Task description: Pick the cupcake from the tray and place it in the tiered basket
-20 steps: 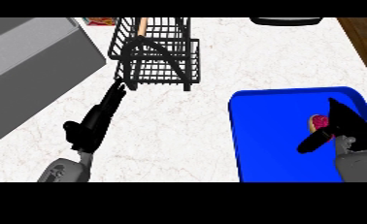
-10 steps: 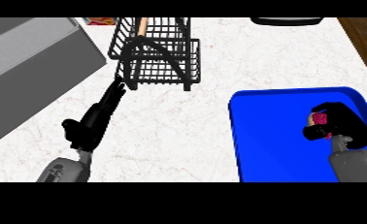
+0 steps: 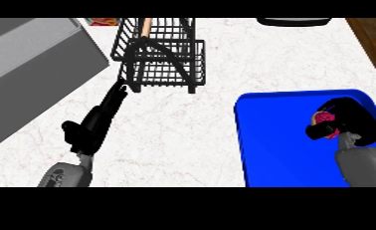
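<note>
1. At a white marbled kitchen counter (image 3: 220, 50), the robot's right hand (image 3: 345, 117) sits curled over the pink cupcake (image 3: 325, 119) on the blue tray (image 3: 279, 144), fingers and thumb wrapped round it so that only a patch of pink frosting shows at the hand's left side.

2. The cupcake lies in the tray's right half, near the far rim, and whether it rests on the tray or is raised off it cannot be told from this steep angle.

3. The tray occupies the counter's lower right; the grey right forearm (image 3: 356, 162) enters over it from the bottom edge.

4. The left hand (image 3: 99, 119) lies stretched out with straight fingers, holding nothing, its fingertips (image 3: 120, 88) reaching the near left corner of the black wire tiered basket (image 3: 161, 55).

5. The basket stands at the counter's upper middle, well apart from the tray, with a tan handle running back from the top of its near arch.

6. A grey appliance (image 3: 40, 59) fills the upper left, a red-and-yellow packet (image 3: 103, 21) lies just behind it, and a dark rounded object (image 3: 294, 21) sits at the top right edge.
</note>
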{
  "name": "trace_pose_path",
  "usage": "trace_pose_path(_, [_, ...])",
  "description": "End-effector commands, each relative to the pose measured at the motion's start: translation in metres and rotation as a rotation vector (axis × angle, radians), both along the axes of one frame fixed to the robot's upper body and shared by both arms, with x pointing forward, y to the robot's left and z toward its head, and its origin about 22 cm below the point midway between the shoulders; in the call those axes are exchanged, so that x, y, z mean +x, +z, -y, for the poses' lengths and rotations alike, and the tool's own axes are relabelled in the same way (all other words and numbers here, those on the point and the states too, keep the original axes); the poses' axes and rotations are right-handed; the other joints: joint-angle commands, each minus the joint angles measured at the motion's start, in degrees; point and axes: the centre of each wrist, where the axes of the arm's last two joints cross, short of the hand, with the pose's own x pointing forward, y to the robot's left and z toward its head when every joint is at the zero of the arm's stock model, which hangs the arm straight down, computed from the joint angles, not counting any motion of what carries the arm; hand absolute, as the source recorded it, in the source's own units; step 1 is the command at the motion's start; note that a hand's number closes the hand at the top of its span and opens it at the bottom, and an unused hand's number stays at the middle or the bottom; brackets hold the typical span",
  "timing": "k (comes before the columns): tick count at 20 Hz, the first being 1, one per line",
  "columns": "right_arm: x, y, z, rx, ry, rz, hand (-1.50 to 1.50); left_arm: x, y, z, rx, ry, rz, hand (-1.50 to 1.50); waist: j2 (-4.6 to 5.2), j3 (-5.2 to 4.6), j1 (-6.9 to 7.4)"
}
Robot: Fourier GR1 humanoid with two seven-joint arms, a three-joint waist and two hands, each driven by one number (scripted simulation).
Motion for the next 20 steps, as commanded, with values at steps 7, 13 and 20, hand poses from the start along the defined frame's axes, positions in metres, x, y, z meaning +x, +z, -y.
trace_pose_path(7, [0.017,0.02,-0.028,-0.107,0.617,0.05,1.5,0.009,0.006,0.003,0.006,-0.025,0.019,0.0,0.6,0.04,1.46])
trace_pose_path(13, [0.021,0.055,-0.02,0.106,0.68,0.348,1.5,-0.001,0.003,-0.004,0.003,-0.009,-0.002,0.0,-0.03,0.02,-0.15])
trace_pose_path(20, [0.027,0.151,-0.042,0.225,0.801,0.642,1.5,-0.001,0.017,-0.001,0.006,-0.007,-0.002,0.0,-0.31,-0.01,-0.05])
